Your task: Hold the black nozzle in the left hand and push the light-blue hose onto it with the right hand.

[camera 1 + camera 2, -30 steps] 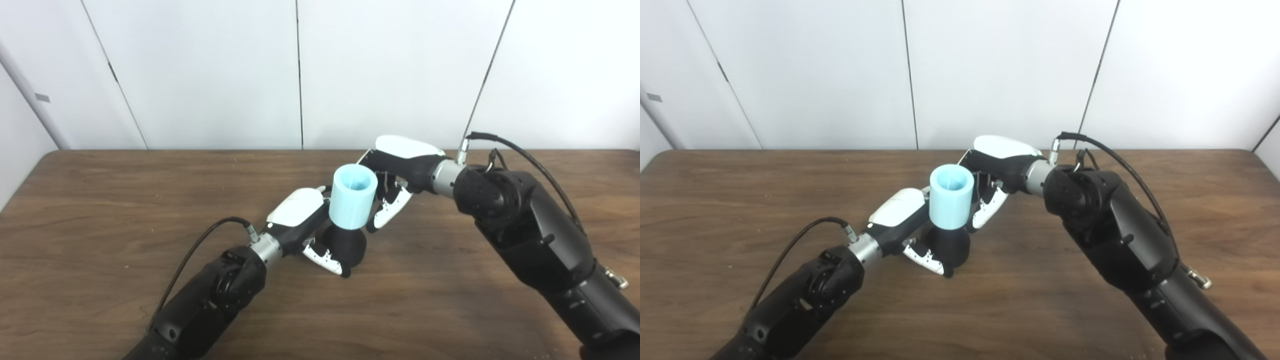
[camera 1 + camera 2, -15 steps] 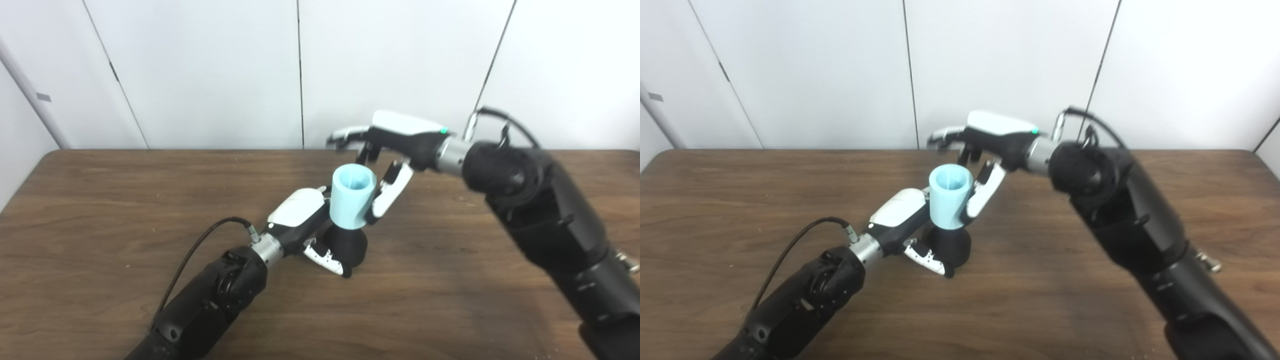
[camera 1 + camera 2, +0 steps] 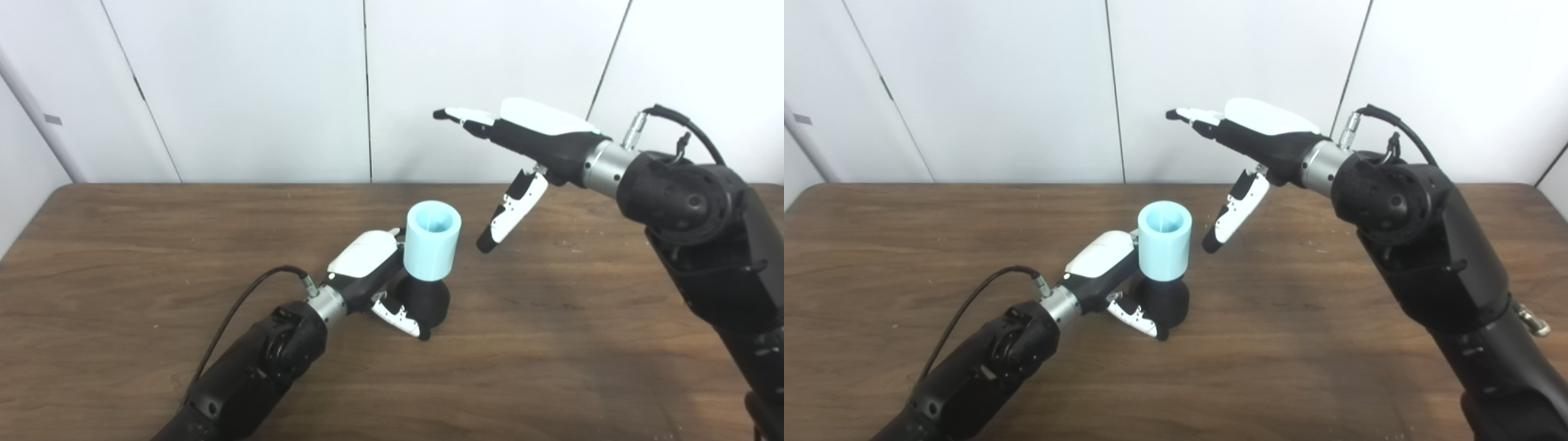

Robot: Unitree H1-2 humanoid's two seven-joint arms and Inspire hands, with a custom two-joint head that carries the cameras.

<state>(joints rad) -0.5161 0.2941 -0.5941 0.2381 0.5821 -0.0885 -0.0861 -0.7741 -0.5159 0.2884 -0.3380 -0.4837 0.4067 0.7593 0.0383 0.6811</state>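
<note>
we find the black nozzle (image 3: 427,301) standing on the wooden table (image 3: 122,245), gripped by the left hand (image 3: 375,269). the light-blue hose (image 3: 432,241) sits upright on top of it. the right hand (image 3: 520,147) hangs raised beside it, fingers spread, holding nothing.

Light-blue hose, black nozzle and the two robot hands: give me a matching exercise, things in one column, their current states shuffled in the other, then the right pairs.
Things:
1. short light-blue plastic hose
2. black cone-shaped nozzle
3. left hand
4. right hand

States:
A. raised above the table, fingers spread, holding nothing
B. standing on the wooden table, held at its base
C. seated upright on top of another part
D. closed around the black piece

Pairs: 1-C, 2-B, 3-D, 4-A
</note>
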